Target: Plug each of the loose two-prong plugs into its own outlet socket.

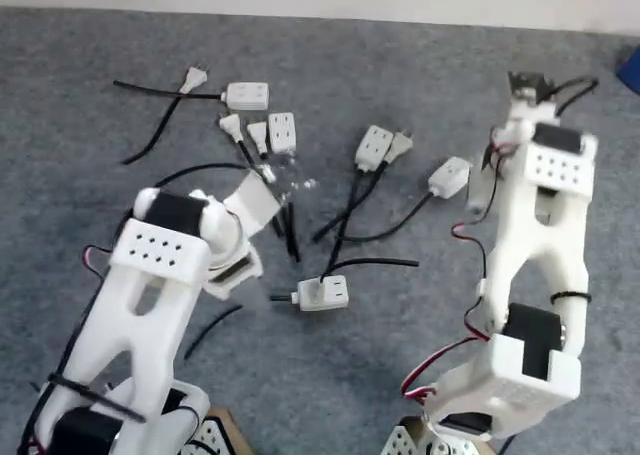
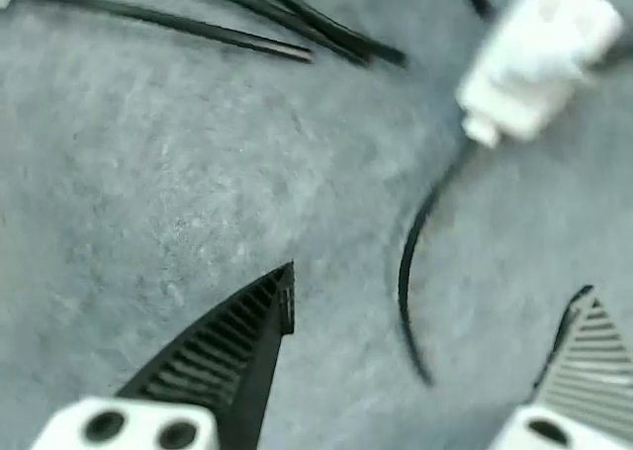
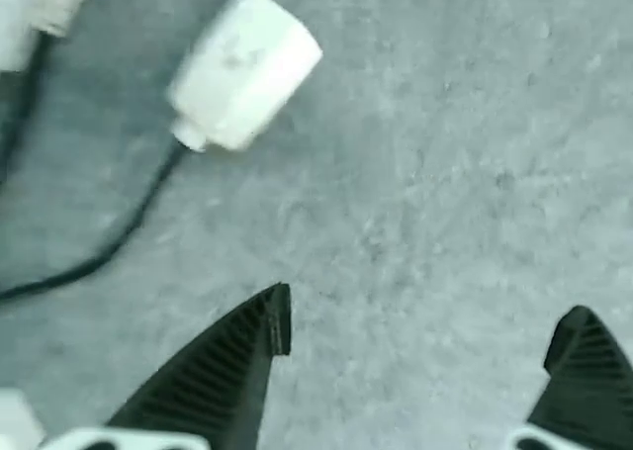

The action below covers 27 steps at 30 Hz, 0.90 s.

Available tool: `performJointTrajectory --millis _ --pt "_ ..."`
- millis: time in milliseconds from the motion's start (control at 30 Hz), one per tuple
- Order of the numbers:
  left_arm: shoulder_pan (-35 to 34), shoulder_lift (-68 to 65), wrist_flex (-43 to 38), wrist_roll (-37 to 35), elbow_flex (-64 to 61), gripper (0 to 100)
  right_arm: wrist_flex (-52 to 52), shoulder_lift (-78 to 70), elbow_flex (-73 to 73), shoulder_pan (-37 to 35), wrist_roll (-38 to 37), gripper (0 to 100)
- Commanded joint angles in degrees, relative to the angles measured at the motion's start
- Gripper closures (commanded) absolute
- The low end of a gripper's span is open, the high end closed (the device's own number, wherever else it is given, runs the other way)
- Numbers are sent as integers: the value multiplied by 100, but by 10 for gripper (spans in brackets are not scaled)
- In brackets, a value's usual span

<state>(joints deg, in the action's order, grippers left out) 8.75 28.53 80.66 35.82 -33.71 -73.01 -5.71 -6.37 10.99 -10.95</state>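
Note:
Several white outlet sockets and two-prong plugs on black cords lie scattered over the grey carpet. One socket (image 1: 247,96) lies far left with a plug (image 1: 195,77) beside it. Two plugs (image 1: 232,125) (image 1: 258,135) rest next to another socket (image 1: 282,130). A socket (image 1: 373,147) and plug (image 1: 400,145) lie side by side in the middle. My left gripper (image 1: 272,187) (image 2: 435,282) hovers open over a black cord, a white socket (image 2: 534,59) ahead of it. My right gripper (image 1: 492,170) (image 3: 430,304) is open above the carpet beside another socket (image 1: 450,175) (image 3: 242,69).
One more socket (image 1: 322,293) lies near the front centre with its cord running left. Black cords (image 1: 345,215) cross the middle, and a loose cord piece (image 1: 212,330) lies by the left arm. Bare carpet stretches between the two arms at the front.

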Motion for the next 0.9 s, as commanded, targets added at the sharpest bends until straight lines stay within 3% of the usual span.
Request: performJointTrajectory --millis 0,100,333,567,867 --pt "-259 119 352 1538 321 596 1156 382 -1218 48 -79 611" --pt "-136 22 97 1873 -136 596 2000 752 -2211 13 -44 611" --pt "462 -541 -1705 1538 -1077 592 2967 2510 -4286 -286 360 611" --pt "1033 -980 -2620 1178 -998 592 3908 4505 -5991 -171 536 611" --pt "1508 -1763 -3244 853 -963 596 4040 4743 -6484 -435 475 611"
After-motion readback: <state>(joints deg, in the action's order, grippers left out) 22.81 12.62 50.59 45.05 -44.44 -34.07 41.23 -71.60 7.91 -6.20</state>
